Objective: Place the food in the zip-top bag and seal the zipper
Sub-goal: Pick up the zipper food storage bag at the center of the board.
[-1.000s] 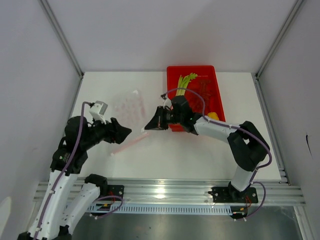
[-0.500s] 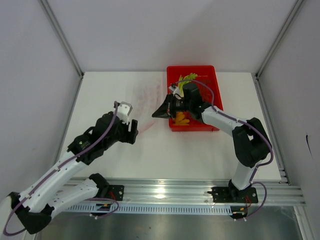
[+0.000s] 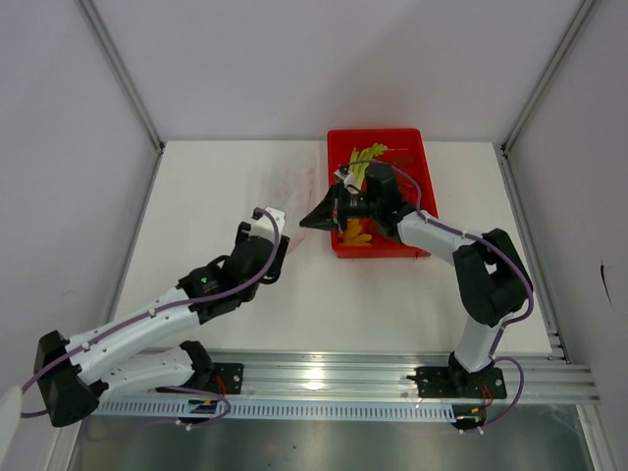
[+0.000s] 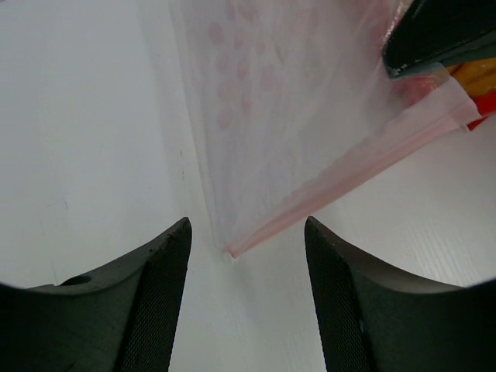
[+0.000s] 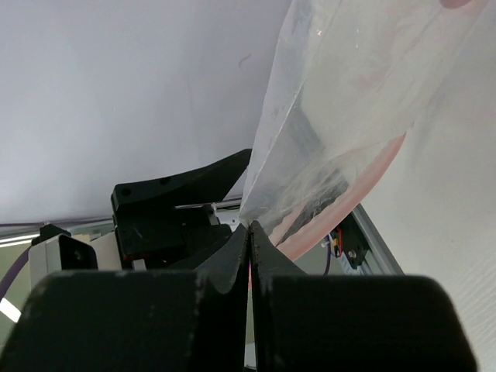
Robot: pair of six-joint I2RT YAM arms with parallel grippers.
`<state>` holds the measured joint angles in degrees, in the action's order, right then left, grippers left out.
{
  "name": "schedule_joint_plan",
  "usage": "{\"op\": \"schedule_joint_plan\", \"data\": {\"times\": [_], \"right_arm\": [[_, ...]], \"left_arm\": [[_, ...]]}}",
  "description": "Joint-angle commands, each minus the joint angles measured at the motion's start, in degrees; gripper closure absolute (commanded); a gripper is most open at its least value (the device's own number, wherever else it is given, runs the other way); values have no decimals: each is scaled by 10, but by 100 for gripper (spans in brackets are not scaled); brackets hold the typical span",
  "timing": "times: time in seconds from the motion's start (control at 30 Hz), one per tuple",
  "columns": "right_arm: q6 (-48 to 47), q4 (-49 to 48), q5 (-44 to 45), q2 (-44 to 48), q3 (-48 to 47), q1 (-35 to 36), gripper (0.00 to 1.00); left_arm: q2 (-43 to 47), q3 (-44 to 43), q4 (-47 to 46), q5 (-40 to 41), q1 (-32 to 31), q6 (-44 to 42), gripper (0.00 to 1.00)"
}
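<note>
The clear zip-top bag (image 3: 292, 186) with pale pink dots hangs slack left of the tray, its mouth edge lifted. My right gripper (image 3: 316, 221) is shut on that edge (image 5: 249, 226). The pinkish zipper (image 4: 349, 159) slopes down to a free corner hanging in the air between the fingers (image 4: 167, 294) of my open left gripper (image 4: 247, 222), touching neither. From above, the left gripper (image 3: 282, 247) sits at the bag's near corner. A green stalk (image 3: 365, 157) and yellow-orange pieces (image 3: 355, 234) lie in the tray. I cannot make out the lobster.
The red rectangular tray (image 3: 424, 167) stands at the back, right of centre, with the right arm reaching across it. Grey walls and metal posts close in the white table on three sides. The metal rail (image 3: 324, 373) with both arm bases runs along the near edge.
The left arm has reached forward until its jaws straddle the bag's near corner, and they have narrowed a little. The right gripper has carried the bag's edge back toward the tray.
</note>
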<state>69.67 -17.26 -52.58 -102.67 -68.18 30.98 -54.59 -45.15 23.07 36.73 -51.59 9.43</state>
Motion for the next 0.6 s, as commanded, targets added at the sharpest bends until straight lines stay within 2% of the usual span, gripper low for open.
{"op": "schedule_joint_plan", "data": {"times": [0.0, 0.17, 0.43, 0.57], "right_arm": [[34, -51, -19, -9, 4, -2, 100], [47, -66, -23, -11, 6, -2, 100], [69, -92, -24, -9, 12, 0, 100], [79, -103, -25, -9, 15, 0, 100]], "left_arm": [[-15, 18, -85, 71, -7, -15, 38], [-4, 62, -116, 70, -11, -7, 38], [-28, 81, -159, 48, -11, -24, 37], [-45, 85, -170, 27, -7, -25, 31]]}}
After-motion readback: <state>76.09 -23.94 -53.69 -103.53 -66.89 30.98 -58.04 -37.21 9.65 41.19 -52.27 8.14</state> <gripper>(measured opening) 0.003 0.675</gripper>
